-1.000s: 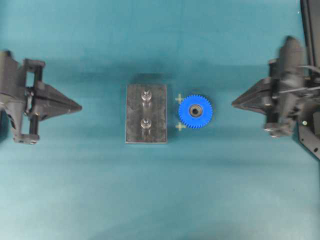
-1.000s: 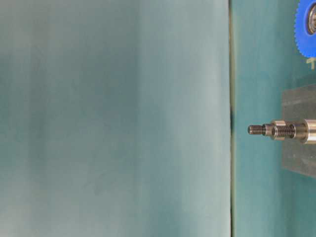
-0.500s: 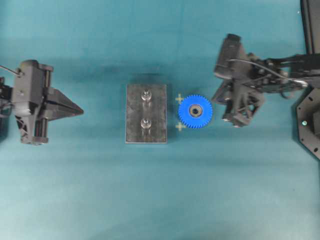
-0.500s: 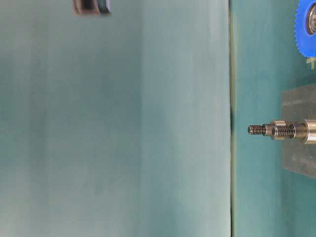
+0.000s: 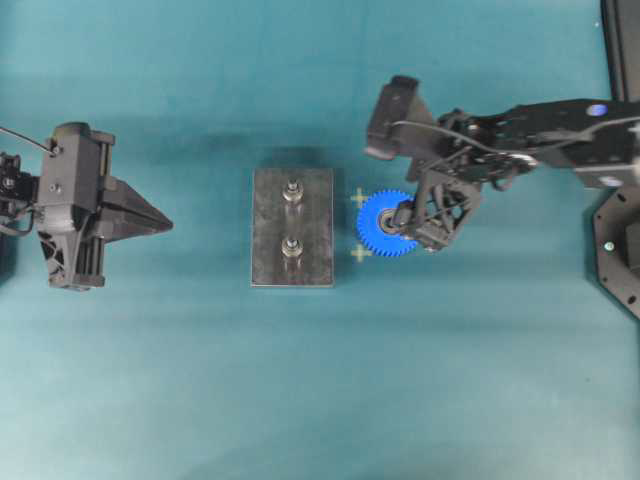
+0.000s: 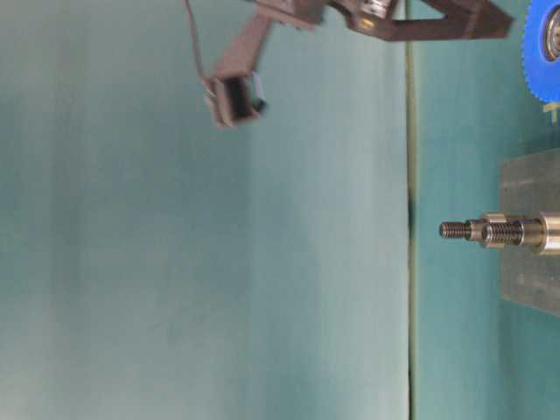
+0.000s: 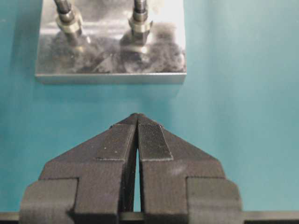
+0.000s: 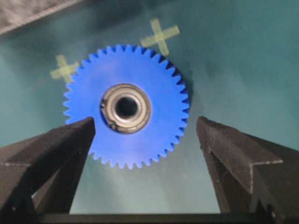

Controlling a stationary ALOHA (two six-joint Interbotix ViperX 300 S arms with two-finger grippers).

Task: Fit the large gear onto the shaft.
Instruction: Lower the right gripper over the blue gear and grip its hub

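A teal surface (image 5: pixel 320 400) carries everything, seen from above. At its centre lies a grey steel plate (image 5: pixel 292 228), long axis running from 12 to 6 o'clock, with two silvery pegs standing on it. The shaft (image 5: pixel 292 190) is the peg nearer the plate's 12 o'clock short edge; its twin (image 5: pixel 292 247) stands toward 6 o'clock.

The right arm (image 5: pixel 540 130) reaches in from 3 o'clock, and its right gripper (image 5: pixel 412 222) hangs over the large gear (image 5: pixel 380 222). This bright blue toothed wheel with a metal bearing at its centre lies flat on the surface just beside the plate's 3 o'clock long edge, apart from it. In the right wrist view the fingers (image 8: pixel 51 144) stand wide, one at each side of the gear's near rim, not touching it. The gear lies ahead of and between them.

The left gripper (image 5: pixel 160 218) sits well apart at 9 o'clock, fingers (image 7: pixel 149 140) pressed together and holding nothing. The right arm is plainly the nearer one to the gear.

Two pale yellow tape crosses (image 5: pixel 359 198) flank the gear on the plate's side. No brand, label or readable writing shows anywhere.
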